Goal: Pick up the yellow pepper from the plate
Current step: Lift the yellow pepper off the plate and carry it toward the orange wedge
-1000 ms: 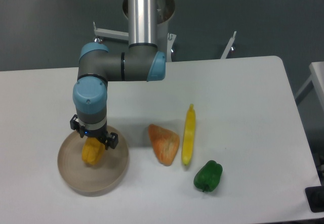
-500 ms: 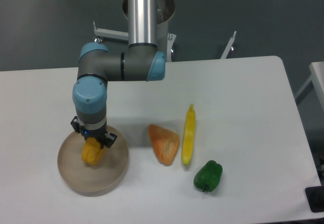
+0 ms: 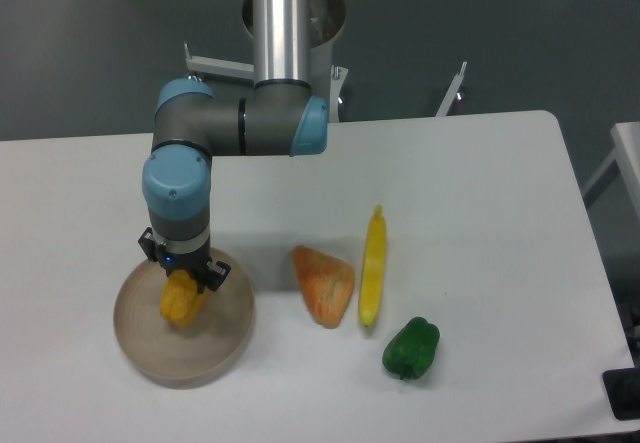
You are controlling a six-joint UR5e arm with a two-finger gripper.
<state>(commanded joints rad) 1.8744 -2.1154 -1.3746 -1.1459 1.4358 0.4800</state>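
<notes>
- While the yellow pepper (image 3: 180, 300) sits on the plate (image 3: 150, 358) with the gripper (image 3: 183, 278) down over its top, the step in hand is judged to be the grasp and the start of the lift.
- Procedure: confirm a firm hold on both flanks of the pepper, then raise straight up until it is above the plate's raised rim; avoid any sideways travel before that, since a drag could tip the plate or roll the pepper out of the hold.
- Grip point: the fingers appear to bracket the upper part of the pepper. A hold that high on a rounded, waxy body may slip, so a slow lift is advised.
- End effector state: the fingers stand close against the pepper's upper end and look closed onto it, though the wrist hides the contact itself.
- Appearance of the pepper: small, blocky, yellow-orange, with lobed sides; the stem is hidden under the gripper. It lies in the plate's upper-middle area.
- The plate is round, tan, shallow, at the table's (image 3: 480, 183) front left.
- Well apart to the right lie a sweet potato (image 3: 323, 283), a banana and a green pepper (image 3: 411, 348); none obstructs a vertical lift.
</notes>
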